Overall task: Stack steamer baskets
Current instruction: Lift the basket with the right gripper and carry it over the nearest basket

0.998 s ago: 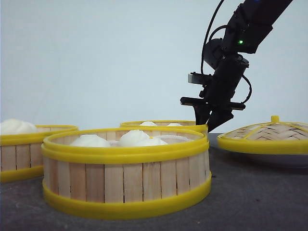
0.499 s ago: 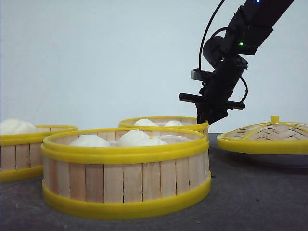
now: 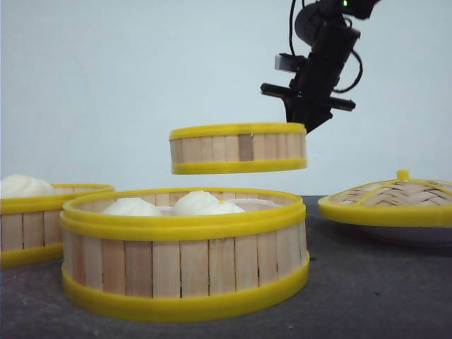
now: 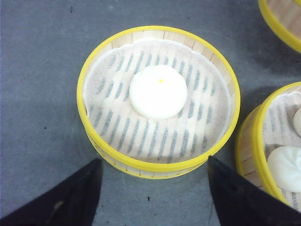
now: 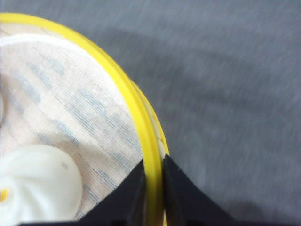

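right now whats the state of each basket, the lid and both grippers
lifted basket: in the air, level, held by its rim, bun inside
front basket: on the table, open, buns inside
left basket: on the table, open, one bun on a cloth liner
lid: off, resting on the right, covering no basket
right gripper: shut on the lifted basket's rim
left gripper: open, above the left basket, holding nothing

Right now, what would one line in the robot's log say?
right tool: shut on lifted basket rim | basket: airborne behind front basket | left tool: open above single-bun basket
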